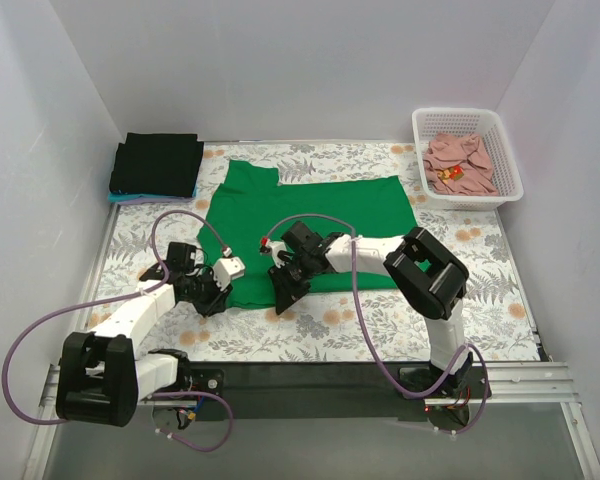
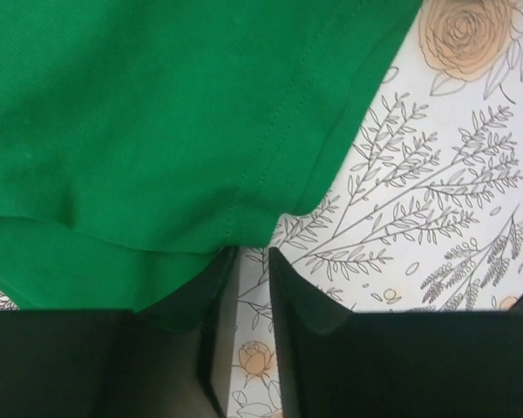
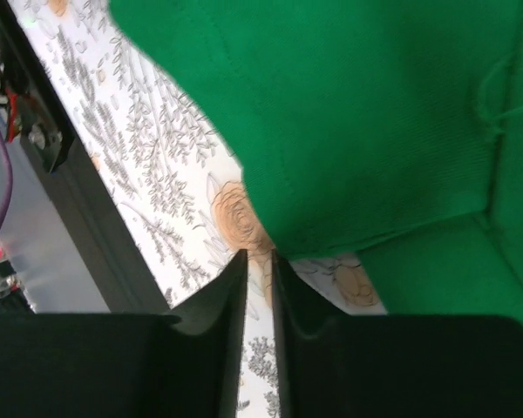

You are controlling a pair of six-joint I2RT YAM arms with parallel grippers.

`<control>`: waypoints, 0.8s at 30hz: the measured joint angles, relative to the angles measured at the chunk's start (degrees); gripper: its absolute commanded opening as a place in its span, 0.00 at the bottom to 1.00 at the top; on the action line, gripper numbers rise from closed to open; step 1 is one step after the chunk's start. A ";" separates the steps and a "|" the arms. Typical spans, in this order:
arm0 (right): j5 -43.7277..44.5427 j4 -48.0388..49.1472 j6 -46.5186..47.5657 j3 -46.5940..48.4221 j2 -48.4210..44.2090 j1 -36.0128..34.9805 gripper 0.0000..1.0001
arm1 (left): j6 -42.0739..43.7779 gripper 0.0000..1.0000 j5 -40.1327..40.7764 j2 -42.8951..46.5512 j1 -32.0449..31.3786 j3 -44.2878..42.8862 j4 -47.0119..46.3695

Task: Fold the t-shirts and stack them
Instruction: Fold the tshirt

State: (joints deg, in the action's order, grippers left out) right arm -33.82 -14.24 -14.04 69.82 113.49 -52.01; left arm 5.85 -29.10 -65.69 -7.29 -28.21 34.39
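The bright green t-shirt point(image 1: 310, 220) lies spread on the flower-patterned table. My left gripper point(image 1: 218, 292) is at its near left edge. In the left wrist view the fingers are almost together point(image 2: 253, 252), with the hemmed corner of the green shirt point(image 2: 157, 113) ending right at the tips. My right gripper point(image 1: 283, 293) is at the near edge, further right. Its fingers point(image 3: 260, 254) are also nearly together at a raised corner of the green shirt point(image 3: 375, 113). A folded black t-shirt point(image 1: 160, 163) lies on a light blue one point(image 1: 130, 198) at the back left. The pink t-shirt point(image 1: 460, 163) is crumpled in the basket.
The white lattice basket point(image 1: 510, 165) stands at the back right. White walls close in the table on the left, back and right. A black rail point(image 1: 310, 375) runs along the near edge between the arm bases.
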 measured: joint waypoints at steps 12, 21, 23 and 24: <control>-0.09 0.28 0.09 0.24 -0.07 0.13 0.01 | -3.13 0.00 0.76 -0.63 -0.39 -0.68 0.31; 1.18 0.61 -1.49 0.24 -2.25 0.15 0.51 | -4.26 0.41 0.63 -2.40 -0.44 -2.99 4.52; 2.60 0.61 -2.14 0.24 -2.25 0.15 0.47 | -4.31 0.41 0.85 -2.19 -0.44 -2.99 4.85; 3.19 0.59 -2.43 0.24 -2.25 0.15 0.47 | -4.31 0.41 0.98 -2.10 -0.44 -2.99 4.96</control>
State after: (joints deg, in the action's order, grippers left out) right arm -30.63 -13.65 -16.47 70.06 111.24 -51.86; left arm 1.54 -28.12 -67.79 -7.73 -31.20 39.35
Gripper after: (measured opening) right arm 0.486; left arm 0.405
